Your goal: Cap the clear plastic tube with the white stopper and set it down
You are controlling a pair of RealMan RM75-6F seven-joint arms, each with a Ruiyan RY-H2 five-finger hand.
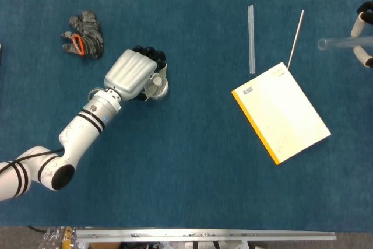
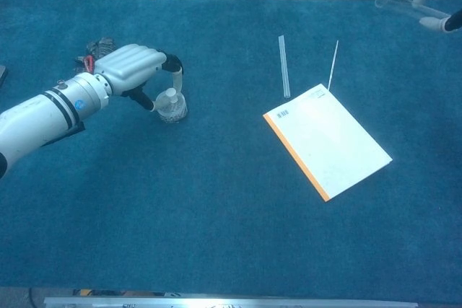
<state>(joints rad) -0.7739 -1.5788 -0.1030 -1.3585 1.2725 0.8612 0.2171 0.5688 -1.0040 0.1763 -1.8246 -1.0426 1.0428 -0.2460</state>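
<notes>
— Desk: How far along?

— Photographer: Early. The right hand [image 1: 362, 26], at the table's far right edge, holds the clear plastic tube [image 1: 344, 43] aloft between its fingers. The left hand [image 2: 133, 68] closes its fingers around the white stopper [image 2: 170, 97], seated in a small dish (clear, seemingly) on the blue cloth.

— Desk: Capped?

— Photographer: No; capping and setting down remain.

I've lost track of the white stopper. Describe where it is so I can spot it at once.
Start at the left hand on the blue table, just right of the crumpled work glove. Under its fingers sits a small clear holder with the white stopper standing in it. It is the only small white plug there.
</notes>
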